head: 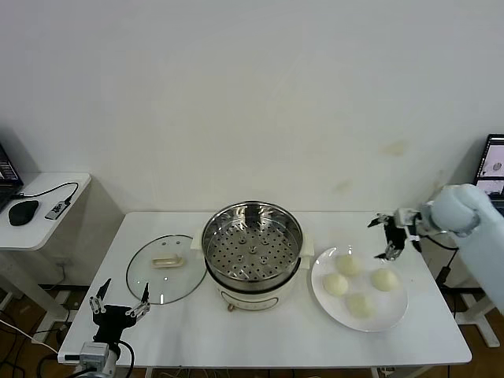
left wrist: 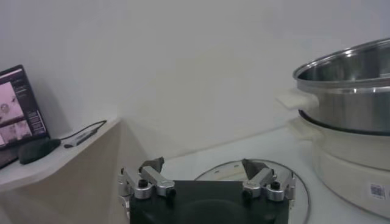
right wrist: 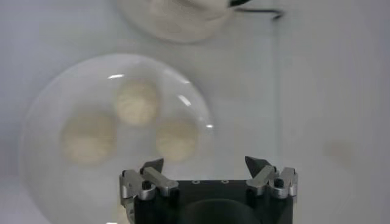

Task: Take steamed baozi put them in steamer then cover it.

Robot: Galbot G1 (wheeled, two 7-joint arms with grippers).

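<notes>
So the baozi [head: 347,264] are all sitting on a flat white plate [head: 324,290] on the right side of the bench [head: 409,339], just beside the steamer. In the head view I count four of them in a loose cluster: one at the back, one at left, one at right, one at front. The right wrist view only shows three [right wrist: 138,102], and it's soft enough that I can't really tell whether any of them touch each other.

The steamer [head: 252,244] is in the middle of the bench, shiny steel pot on its white base, uncovered, perforated floor in plain sight and nothing in it. The cover [head: 166,268] lies flat on the bench just left of the steamer, cream handle facing up, its rim right up against the steamer's base or very near it.

The right gripper [head: 386,237] hangs above the bench at the back right edge of the plate, jaws wide apart and holding nothing. From its wrist camera it's looking down over the plate.

The left gripper [head: 120,303] is parked high at the front left corner of the bench, near the front edge of the cover, jaws also spread with nothing in them.

Off to the far left there's a small side table [head: 43,228] with a mouse [head: 23,211] and a cable on it.
</notes>
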